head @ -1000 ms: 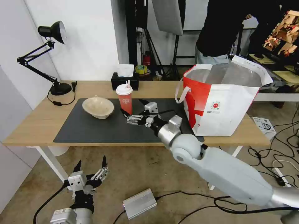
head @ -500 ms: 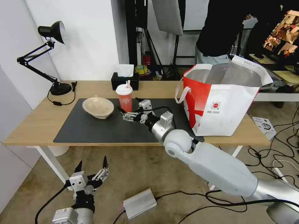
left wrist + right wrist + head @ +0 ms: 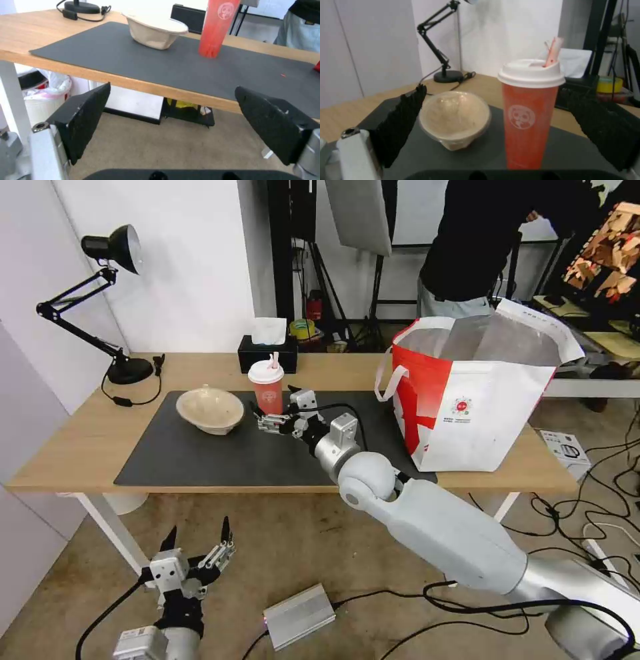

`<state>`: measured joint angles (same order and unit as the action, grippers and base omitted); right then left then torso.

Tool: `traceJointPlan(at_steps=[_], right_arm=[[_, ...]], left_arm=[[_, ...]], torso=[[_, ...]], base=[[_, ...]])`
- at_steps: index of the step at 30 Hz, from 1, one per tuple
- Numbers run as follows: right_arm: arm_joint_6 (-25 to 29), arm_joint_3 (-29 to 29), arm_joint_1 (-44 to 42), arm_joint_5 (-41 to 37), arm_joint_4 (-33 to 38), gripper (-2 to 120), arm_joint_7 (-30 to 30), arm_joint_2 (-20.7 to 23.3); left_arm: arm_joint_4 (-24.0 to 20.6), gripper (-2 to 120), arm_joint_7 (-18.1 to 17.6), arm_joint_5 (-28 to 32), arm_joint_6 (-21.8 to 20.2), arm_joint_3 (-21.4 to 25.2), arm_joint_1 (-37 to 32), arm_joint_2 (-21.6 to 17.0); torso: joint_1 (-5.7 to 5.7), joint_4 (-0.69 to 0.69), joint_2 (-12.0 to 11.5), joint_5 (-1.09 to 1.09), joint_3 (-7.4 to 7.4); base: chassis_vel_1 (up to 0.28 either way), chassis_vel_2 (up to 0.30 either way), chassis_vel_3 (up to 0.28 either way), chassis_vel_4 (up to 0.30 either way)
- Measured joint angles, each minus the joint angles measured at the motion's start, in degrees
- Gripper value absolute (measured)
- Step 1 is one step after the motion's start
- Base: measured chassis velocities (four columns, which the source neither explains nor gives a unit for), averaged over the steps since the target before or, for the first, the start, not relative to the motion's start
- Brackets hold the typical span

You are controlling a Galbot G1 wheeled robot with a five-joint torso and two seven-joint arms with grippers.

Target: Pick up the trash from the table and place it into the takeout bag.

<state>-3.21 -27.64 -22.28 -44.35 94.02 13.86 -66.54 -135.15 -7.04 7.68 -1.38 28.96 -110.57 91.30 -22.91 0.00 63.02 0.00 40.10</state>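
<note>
**Right gripper open beside the drink cup**

Takeout bag [image 3: 477, 407] is seen open-topped at the worktop's [image 3: 73, 447] right end; contents hidden. Right gripper [image 3: 270, 410], fingers spread, has been advanced over the last second to just beside the red cup [image 3: 266, 389]: grasp judged imminent. Pulp bowl [image 3: 210, 410] rests nearby. Left gripper [image 3: 195, 543] hangs parked below, fingers open.

on the worktop [image 3: 80, 447]: one red cup [image 3: 267, 392], one beige bowl [image 3: 209, 411], one takeout bag [image 3: 480, 400], one tissue box [image 3: 268, 352], one lamp [image 3: 100, 307]. two tools total, right tool [image 3: 272, 409] and left tool [image 3: 195, 540].
</note>
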Motion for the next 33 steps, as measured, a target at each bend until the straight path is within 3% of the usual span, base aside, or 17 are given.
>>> traceJointPlan(at_steps=[18,33], right_arm=[[-2.9,1.4,0.1,0.8,-4.4,100,3.2,-3.2],[-2.9,2.2,2.7,0.5,-13.4,100,1.9,-8.1]], left_arm=[[0.1,100,-0.1,-0.3,0.0,-0.2,0.0,0.0],[0.6,100,-0.1,-0.4,0.0,-0.4,0.2,0.0]], torso=[[0.0,0.0,0.0,0.0,0.0],[0.0,0.0,0.0,0.0,0.0]], base=[[0.0,0.0,0.0,0.0],[0.0,0.0,0.0,0.0]])
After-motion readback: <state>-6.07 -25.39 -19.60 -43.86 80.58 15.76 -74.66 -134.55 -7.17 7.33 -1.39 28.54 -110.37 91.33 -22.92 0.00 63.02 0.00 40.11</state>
